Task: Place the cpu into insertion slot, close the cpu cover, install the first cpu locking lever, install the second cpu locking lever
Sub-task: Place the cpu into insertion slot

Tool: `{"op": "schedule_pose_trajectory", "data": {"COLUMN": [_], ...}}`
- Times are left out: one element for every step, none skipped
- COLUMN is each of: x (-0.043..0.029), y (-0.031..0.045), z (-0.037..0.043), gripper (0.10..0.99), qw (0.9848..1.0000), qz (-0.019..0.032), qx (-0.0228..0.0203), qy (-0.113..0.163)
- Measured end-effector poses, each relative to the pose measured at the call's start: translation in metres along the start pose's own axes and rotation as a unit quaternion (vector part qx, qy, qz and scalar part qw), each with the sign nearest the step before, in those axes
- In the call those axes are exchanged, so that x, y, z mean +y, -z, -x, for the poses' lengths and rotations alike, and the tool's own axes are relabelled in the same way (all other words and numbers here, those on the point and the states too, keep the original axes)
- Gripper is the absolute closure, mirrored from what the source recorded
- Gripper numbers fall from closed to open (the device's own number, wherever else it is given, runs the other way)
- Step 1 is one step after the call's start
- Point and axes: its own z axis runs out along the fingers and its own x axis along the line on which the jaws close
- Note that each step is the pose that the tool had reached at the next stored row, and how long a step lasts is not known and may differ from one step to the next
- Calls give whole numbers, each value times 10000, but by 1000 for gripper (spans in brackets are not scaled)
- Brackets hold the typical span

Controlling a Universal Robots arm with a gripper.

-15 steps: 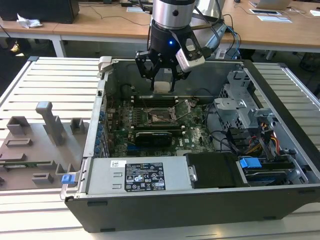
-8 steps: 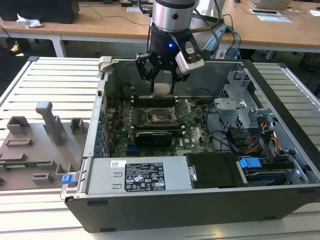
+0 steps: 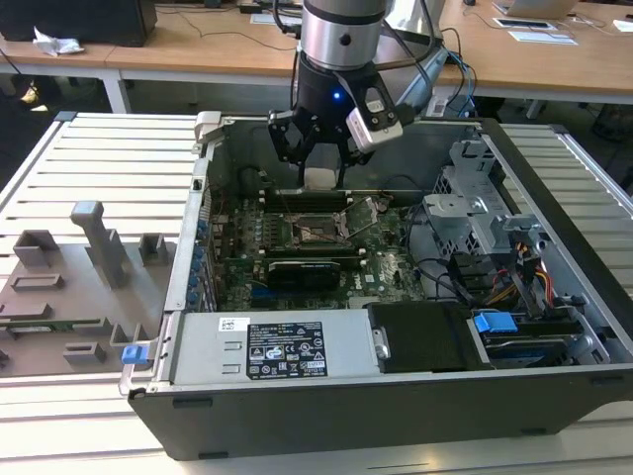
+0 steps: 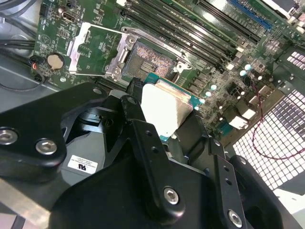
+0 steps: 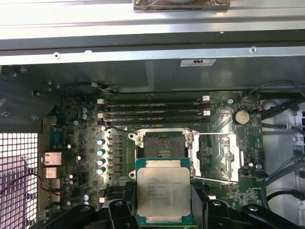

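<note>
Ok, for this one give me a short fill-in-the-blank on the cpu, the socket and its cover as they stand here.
1. The gripper is ___ on the cpu, holding it clear of the board.
2. The insertion slot is ___, with its pin field bare.
3. The cpu cover is ___, lying beside the slot, not over it.
Missing words: shut; empty; open.

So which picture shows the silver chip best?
The first wrist view: the cpu faces the camera, grey top plainly showing. The second wrist view catches it slanted, glared white; the exterior view shows a small pale block.
</note>
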Motion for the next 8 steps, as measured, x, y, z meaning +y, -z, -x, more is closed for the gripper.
{"op": "schedule_pose_trajectory", "data": {"x": [-1, -1, -2, -2, -3, -3, -4, -4], "y": [-8, -13, -20, -25, -32, -37, -44, -51], "z": [0, 0, 0, 1, 1, 1, 1, 1], "gripper": [545, 545, 545, 545, 545, 545, 545, 545], "qw": [10000, 10000, 10000, 10000, 10000, 10000, 10000, 10000], "qz": [0, 0, 0, 0, 0, 0, 0, 0], "qx": [0, -1, 0, 0, 0, 0, 0, 0], "qy": [0, 0, 0, 0, 0, 0, 0, 0]}}
